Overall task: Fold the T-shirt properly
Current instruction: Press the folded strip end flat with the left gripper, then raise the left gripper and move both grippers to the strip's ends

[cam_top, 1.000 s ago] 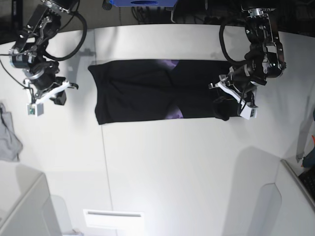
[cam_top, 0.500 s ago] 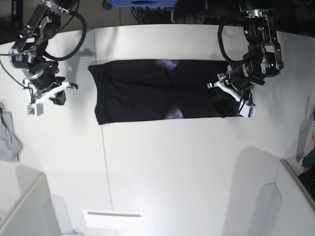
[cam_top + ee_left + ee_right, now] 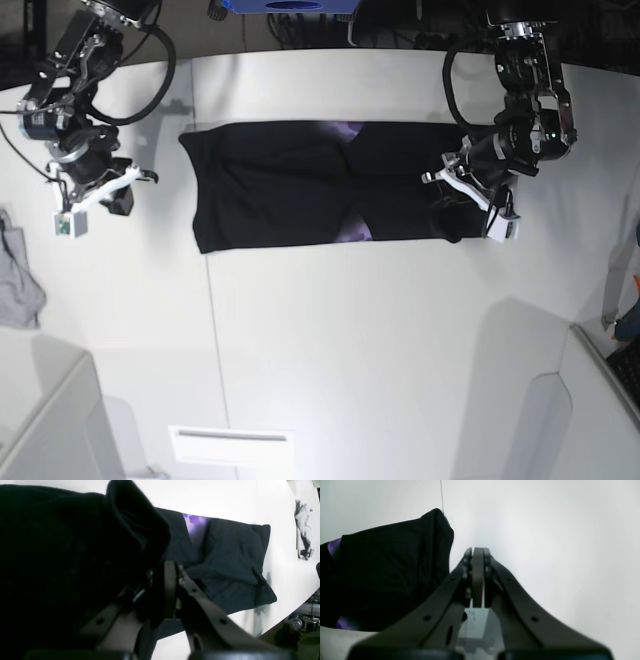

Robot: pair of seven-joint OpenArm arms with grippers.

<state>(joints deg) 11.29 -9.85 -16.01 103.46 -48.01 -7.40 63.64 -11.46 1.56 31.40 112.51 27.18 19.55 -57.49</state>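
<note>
The T-shirt (image 3: 325, 185), black with purple print showing at the centre fold, is lying as a long band across the table (image 3: 350, 330) toward 12 o'clock in the base view, its sides already turned inward. The left gripper (image 3: 462, 205), at the band's 3 o'clock end, is clamping a bunch of the black cloth between nearly closed jaws; the left wrist view is showing fabric (image 3: 135, 530) draped up over its fingers. Over the last second this gripper has been holding still, so the band's 3 o'clock edge is still where it was. That suggests the held end is about to be released in place, not carried over the rest of the band. The right gripper (image 3: 477, 577), jaws pressed together on nothing, is hanging over bare table just beside the band's 9 o'clock end and has not moved. A small grey cloth (image 3: 15, 280) is lying well apart at the table's 9 o'clock edge.
</note>
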